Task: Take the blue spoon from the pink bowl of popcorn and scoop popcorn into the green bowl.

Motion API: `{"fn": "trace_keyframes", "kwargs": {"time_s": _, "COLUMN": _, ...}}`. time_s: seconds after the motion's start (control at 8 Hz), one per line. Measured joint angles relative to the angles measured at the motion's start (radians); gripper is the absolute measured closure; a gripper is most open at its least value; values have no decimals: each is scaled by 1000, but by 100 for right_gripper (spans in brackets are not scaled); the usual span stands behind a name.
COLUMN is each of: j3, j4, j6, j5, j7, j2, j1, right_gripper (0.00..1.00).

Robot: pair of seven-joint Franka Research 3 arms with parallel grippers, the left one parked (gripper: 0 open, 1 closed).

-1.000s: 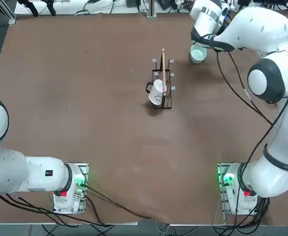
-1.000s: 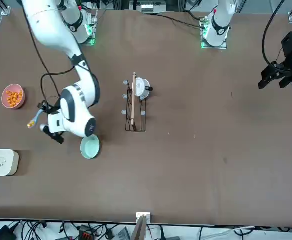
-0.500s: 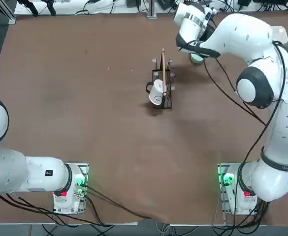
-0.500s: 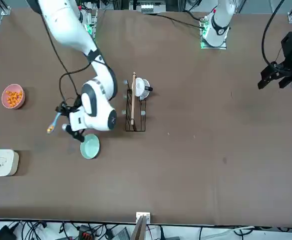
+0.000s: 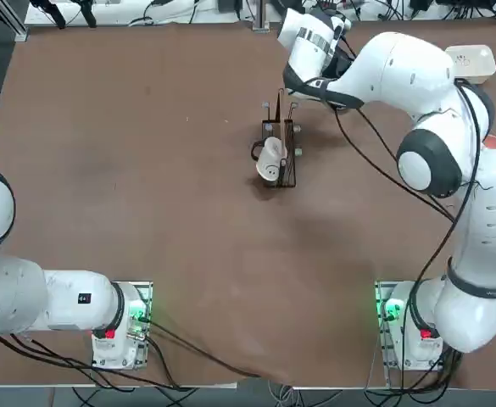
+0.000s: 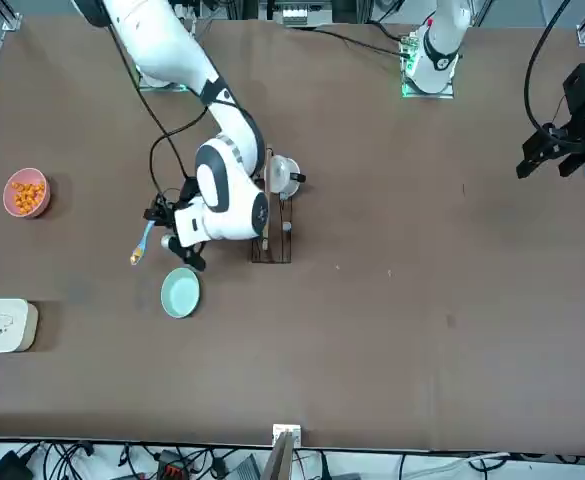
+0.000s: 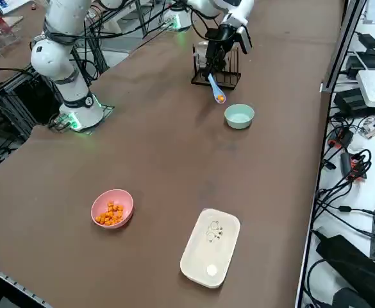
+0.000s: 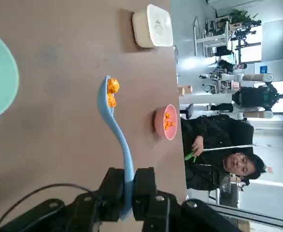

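Blue spoon (image 8: 116, 128): gripped in right gripper (image 8: 130, 178), jaws narrow on handle, above table (image 6: 372, 330). Wire rack (image 7: 236, 78) close beside gripper; tight that side. White box (image 7: 210, 249) between pink bowl (image 7: 95, 213) and table's far edge. Green bowl (image 7: 239, 117) near spoon tip, well apart from far edge. Popcorn (image 8: 112, 86) on spoon, more in pink bowl.
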Motion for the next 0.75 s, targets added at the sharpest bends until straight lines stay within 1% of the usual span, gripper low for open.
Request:
{"fn": "trace_keyframes", "kwargs": {"time_s": 0.5, "j3": -4, "j4": 120, "j6": 49, "j5": -22, "j7": 0, "j2": 104, "j1": 39, "right_gripper": 87}}
{"fn": "trace_keyframes", "kwargs": {"time_s": 0.75, "j3": -4, "j4": 156, "j6": 94, "j5": -19, "j7": 0, "j2": 118, "j1": 45, "right_gripper": 87}}
